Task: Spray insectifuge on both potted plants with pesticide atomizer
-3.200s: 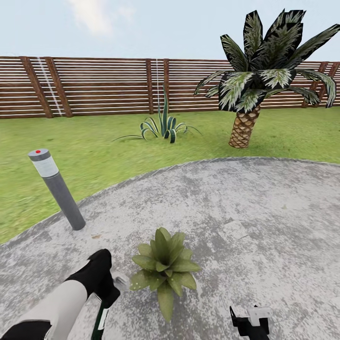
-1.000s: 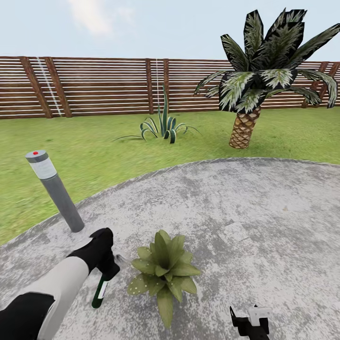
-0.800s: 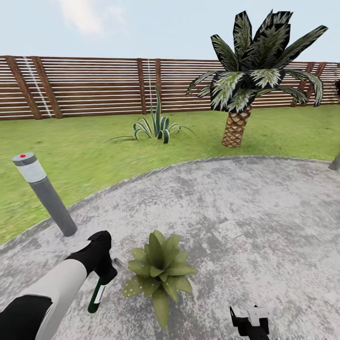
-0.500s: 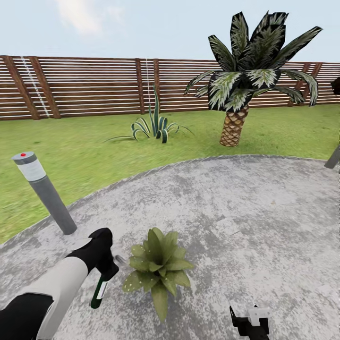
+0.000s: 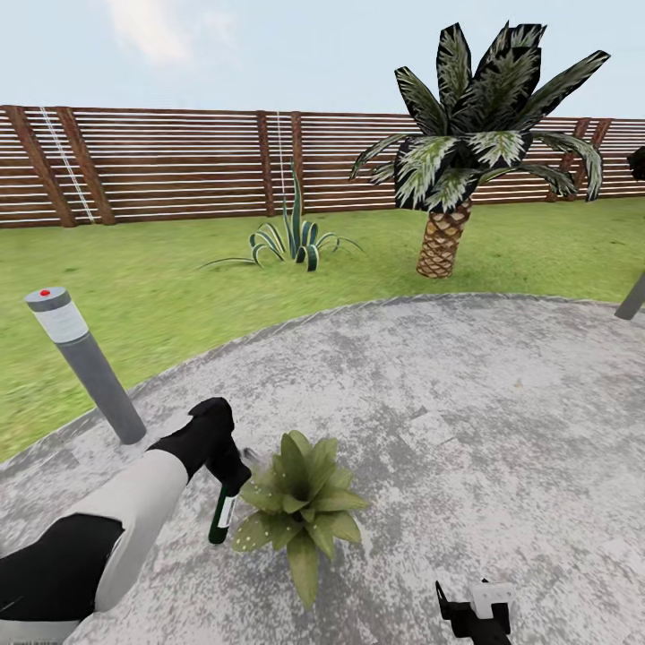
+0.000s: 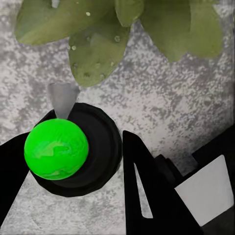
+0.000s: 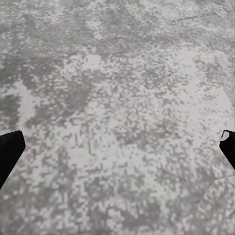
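Note:
One potted plant [image 5: 300, 503], a low rosette of broad green leaves, stands on the round grey paving [image 5: 466, 403]; its pot is hidden under the leaves. My left gripper [image 5: 228, 472] is shut on the pesticide atomizer [image 5: 220, 518], a slim dark-green bottle with a white label, held just left of the plant. In the left wrist view the atomizer's bright green cap [image 6: 56, 149] sits between the black fingers [image 6: 147, 191], its pale nozzle [image 6: 62, 99] pointing at wet, droplet-speckled leaves [image 6: 98, 49]. My right gripper [image 5: 475, 611] hangs open over bare paving [image 7: 117, 117].
A grey bollard light [image 5: 85, 365] stands at the paving's left edge. Beyond it lie lawn [image 5: 179, 287], a striped agave [image 5: 291, 237], a palm [image 5: 448, 233] and the brown slatted fence [image 5: 161, 166]. Another bollard [image 5: 632, 297] shows at the right edge.
The head view shifted a little to the right. My left arm carried the atomizer up and right, from beside the plant's lower-left leaf to close against its left side.

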Robot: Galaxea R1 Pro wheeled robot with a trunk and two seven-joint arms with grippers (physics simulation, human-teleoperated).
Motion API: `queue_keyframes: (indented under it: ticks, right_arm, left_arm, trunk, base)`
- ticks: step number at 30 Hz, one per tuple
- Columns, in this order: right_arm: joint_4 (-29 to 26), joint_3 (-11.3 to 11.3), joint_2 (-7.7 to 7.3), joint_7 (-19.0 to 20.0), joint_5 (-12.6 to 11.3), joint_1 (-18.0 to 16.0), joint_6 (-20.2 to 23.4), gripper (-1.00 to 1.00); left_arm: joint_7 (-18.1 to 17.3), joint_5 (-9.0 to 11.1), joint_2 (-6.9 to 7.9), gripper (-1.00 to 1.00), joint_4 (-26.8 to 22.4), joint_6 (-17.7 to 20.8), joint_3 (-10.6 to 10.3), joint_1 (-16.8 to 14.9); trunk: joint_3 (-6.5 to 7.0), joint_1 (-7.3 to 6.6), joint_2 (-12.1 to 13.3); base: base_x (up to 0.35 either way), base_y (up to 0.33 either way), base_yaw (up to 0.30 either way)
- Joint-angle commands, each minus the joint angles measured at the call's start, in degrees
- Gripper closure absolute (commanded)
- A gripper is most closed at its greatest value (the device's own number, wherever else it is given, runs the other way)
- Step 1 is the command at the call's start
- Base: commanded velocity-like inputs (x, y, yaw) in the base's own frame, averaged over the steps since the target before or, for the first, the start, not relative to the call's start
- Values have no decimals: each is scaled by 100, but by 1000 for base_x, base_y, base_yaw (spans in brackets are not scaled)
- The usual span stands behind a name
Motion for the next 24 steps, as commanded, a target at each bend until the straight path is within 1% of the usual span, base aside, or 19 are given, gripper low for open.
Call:
queue_keyframes:
  ticks: [1,3,4,5,6,8,10,13,17,19,24]
  right_arm:
    - [6,-49,2,4,53,-4,-20,-100]
    - [6,-49,3,4,53,-4,-20,-100]
    - [7,-49,4,4,53,-4,-20,-100]
    - [6,-49,3,4,53,-4,-20,-100]
    - [6,-49,3,4,53,-4,-20,-100]
    - [7,-49,4,4,53,-4,-20,-100]
    - [5,-49,3,4,53,-4,-20,-100]
    - [7,-49,4,4,53,-4,-20,-100]
    - [3,-49,4,4,53,-4,-20,-100]
    - [1,-49,4,4,53,-4,-20,-100]
    - [-1,-49,4,4,53,-4,-20,-100]
  left_arm:
    - [-93,-56,-26,100,5,33,-59,-19]
    - [-315,-50,-57,100,13,39,-447,-30]
    - [-506,-52,-68,100,10,42,-685,-32]
    - [-978,-62,-101,100,-21,46,-1175,-35]
    - [-1220,-68,-113,100,-43,48,-1422,-35]
    - [-1342,-70,-107,100,-59,48,-1543,-36]
    - [-1398,-71,-72,100,-65,48,-1589,-38]
    - [-1409,-71,-36,100,-50,45,-1600,-18]
    - [-1407,-75,-25,100,1,23,-1607,42]
    - [-1401,-80,-31,100,9,7,-1619,55]
    - [-1420,-84,-122,100,-14,20,-1609,12]
  trunk:
    - [-5,-1,-2]
    - [-5,-1,-2]
    - [-5,-1,-2]
    - [-5,-1,-2]
    - [-5,-1,-2]
    - [-5,-1,-2]
    - [-5,-1,-2]
    - [-5,-1,-2]
    - [-5,-1,-2]
    - [-5,-1,-2]
    - [-5,-1,-2]
  base:
    - [0,0,0]
    - [0,0,0]
    - [0,0,0]
    - [0,0,0]
    - [0,0,0]
    - [0,0,0]
    - [0,0,0]
    - [0,0,0]
    - [0,0,0]
    - [0,0,0]
    - [0,0,0]
